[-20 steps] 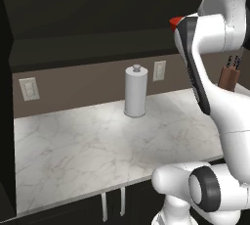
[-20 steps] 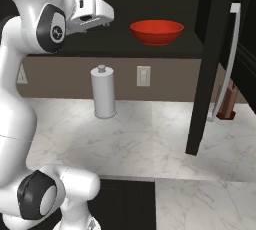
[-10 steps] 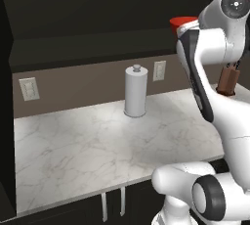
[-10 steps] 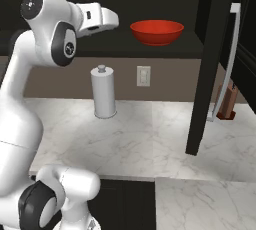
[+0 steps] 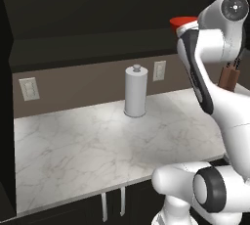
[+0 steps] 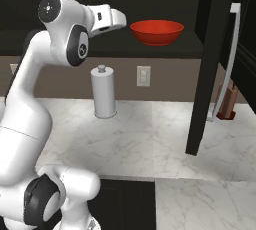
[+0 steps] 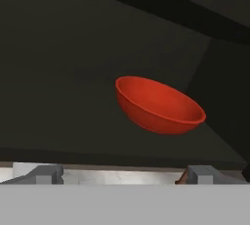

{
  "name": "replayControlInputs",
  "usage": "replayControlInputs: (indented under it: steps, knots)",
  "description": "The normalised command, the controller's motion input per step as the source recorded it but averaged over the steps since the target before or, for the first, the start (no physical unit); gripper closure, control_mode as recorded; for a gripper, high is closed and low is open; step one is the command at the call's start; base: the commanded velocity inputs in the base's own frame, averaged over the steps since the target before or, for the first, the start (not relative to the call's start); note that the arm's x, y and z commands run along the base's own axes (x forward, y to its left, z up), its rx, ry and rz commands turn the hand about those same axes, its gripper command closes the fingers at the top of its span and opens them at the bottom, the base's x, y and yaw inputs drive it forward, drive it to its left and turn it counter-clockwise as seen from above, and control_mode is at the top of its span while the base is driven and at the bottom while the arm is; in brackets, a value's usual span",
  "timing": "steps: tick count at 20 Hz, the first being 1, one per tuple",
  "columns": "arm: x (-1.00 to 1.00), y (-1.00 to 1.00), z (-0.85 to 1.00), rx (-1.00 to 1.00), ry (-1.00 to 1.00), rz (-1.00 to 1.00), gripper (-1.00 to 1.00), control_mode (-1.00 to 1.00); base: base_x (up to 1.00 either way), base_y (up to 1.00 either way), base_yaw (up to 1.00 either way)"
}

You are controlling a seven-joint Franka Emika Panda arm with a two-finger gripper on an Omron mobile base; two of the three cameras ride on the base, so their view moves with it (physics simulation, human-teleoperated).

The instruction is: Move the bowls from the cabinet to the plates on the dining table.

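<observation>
The step in hand is the reach for the red bowl [image 6: 156, 31], which sits on the open cabinet [image 6: 200, 69] shelf. The fingers [image 7: 45, 172] stand wide apart, empty, just short of it. Next, close in on its rim.

- The bowl [image 6: 156, 32] in front of my pincer [image 7: 124, 174] is glossy red, plain, no pattern.
- The cabinet [image 6: 205, 74] is near-black, with a slim silver handle [image 6: 226, 69].
- The table [image 5: 97, 150] is white marble with grey veins.
- The paper towel roll [image 6: 103, 93] is white on a grey holder.
- The wall [image 5: 83, 84] is brown with a pale outlet plate [image 6: 143, 76].
- My pincer's fingertips [image 7: 46, 173] look dark grey.
- My arm [image 6: 30, 99] is white with dark joints.
</observation>
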Motion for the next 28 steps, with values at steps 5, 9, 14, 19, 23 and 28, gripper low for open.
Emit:
replayControlInputs:
  steps: [5,9,14,19,23,28]
  knots:
    - [0.36,-0.16,0.0,0.0,0.04,0.0,-1.0,-1.0,0.0,0.0,0.0]
    - [0.38,-0.23,0.0,0.0,0.07,0.0,-1.0,-1.0,0.0,0.0,0.0]
    - [0.35,-0.2,0.0,0.0,0.1,0.0,-1.0,-1.0,0.0,0.0,0.0]
    - [0.34,-0.08,0.0,0.0,0.11,0.0,-1.0,-1.0,0.0,0.0,0.0]
    - [0.33,-0.05,0.0,0.0,0.04,0.0,-1.0,-1.0,0.0,0.0,0.0]
    - [0.38,-0.08,-0.04,0.0,0.01,0.0,-1.0,-1.0,0.0,0.0,0.0]
